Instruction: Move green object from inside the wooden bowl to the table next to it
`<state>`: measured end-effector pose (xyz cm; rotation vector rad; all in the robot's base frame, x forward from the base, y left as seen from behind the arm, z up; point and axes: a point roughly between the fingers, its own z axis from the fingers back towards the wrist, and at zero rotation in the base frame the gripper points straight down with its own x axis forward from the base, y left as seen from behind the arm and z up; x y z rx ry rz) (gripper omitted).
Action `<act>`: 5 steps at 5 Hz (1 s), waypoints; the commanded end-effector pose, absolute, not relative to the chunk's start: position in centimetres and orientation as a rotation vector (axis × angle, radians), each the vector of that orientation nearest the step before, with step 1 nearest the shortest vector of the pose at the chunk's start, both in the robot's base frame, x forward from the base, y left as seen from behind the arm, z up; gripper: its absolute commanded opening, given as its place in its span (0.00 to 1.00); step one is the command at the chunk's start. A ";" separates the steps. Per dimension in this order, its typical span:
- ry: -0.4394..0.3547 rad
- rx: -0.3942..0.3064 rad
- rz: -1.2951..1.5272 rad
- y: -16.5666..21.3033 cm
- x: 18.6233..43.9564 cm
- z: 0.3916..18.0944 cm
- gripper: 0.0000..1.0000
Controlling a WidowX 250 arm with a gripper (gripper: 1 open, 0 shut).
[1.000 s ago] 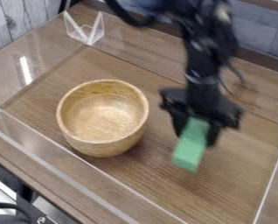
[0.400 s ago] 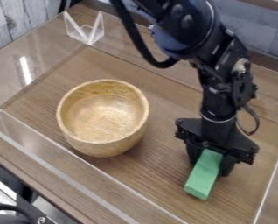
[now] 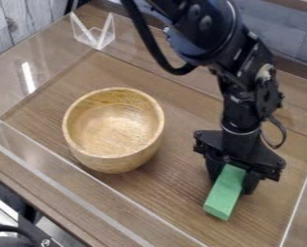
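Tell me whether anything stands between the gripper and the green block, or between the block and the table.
Nothing visible does: the gripper is closed on the green block, low over the table, beside the bowl.

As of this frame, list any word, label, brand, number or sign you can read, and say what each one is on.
No readable text anywhere in this view.
Bowl: no marking shows.
Green block: no marking shows on the part in view.
Table: wood grain only, no lettering that can be made out.
Gripper: its dark parts are too small and blurred to tell whether they carry any print.
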<state>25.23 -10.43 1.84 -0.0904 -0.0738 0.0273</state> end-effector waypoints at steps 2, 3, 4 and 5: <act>-0.098 -0.105 0.052 -11.4 25.5 3.3 0.00; -0.090 -0.109 0.002 -11.1 25.3 3.4 0.00; -0.083 -0.115 -0.040 -10.6 25.1 3.5 0.00; -0.087 -0.122 -0.032 -11.0 25.0 4.4 0.00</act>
